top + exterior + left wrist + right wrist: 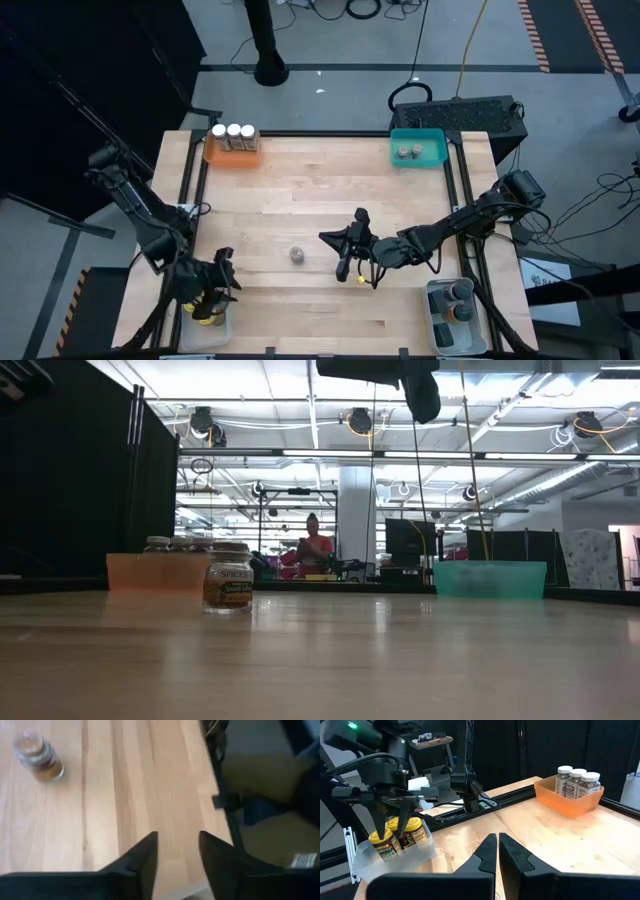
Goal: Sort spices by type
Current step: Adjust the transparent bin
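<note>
One spice jar [297,255] with a grey lid and brownish contents stands upright on the table's middle, also seen in the low view [228,577] and the left wrist view [37,756]. My left gripper [224,272] hangs open over the near-left clear tray [222,322], which holds yellow jars [400,834]; nothing lies between its fingers [178,845]. My right gripper [345,262] is shut and empty [498,845]. It hovers above the table just right of the lone jar.
An orange tray [215,155] at the far left holds three white-topped jars [232,133]. A teal tray [432,140] at the far right holds two grey-lidded jars [408,151]. A clear tray [437,335] at the near right holds dark jars [455,300]. Black rails frame the table.
</note>
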Controlling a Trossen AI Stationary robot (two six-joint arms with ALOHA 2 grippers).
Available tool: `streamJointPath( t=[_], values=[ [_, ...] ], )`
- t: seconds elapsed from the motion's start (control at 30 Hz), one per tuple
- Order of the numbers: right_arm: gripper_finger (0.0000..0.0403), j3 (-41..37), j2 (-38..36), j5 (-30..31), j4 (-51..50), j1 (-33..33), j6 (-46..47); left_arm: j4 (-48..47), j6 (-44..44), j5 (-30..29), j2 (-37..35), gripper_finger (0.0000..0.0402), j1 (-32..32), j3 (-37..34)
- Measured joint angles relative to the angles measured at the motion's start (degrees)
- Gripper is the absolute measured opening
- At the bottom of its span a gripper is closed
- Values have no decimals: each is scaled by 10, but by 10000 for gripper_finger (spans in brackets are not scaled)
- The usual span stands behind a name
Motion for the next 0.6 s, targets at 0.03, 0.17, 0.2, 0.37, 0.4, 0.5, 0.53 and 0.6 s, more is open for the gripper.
streamJointPath(
  t=[0.03,0.17,0.2,0.37,0.4,0.5,0.53,0.6],
  values=[
    [0,0,0,0,0,0,-1,-20,-4,9,12,133,5,14],
    [0,0,-4,0,1,0,-12,-70,-28,42,77,58,30,48],
    [0,0,-4,0,1,0,-17,-69,-24,62,96,40,35,53],
    [0,0,-7,0,0,0,-32,-69,2,128,162,11,44,72],
    [0,0,-7,0,0,0,-33,-69,1,129,171,13,44,74],
    [0,0,-7,0,-3,0,-37,-68,1,138,191,12,44,77],
    [0,0,-7,0,-5,0,-38,-68,0,142,196,11,44,77],
    [0,0,-7,0,-10,0,-39,-69,1,157,207,6,44,77]
  ],
)
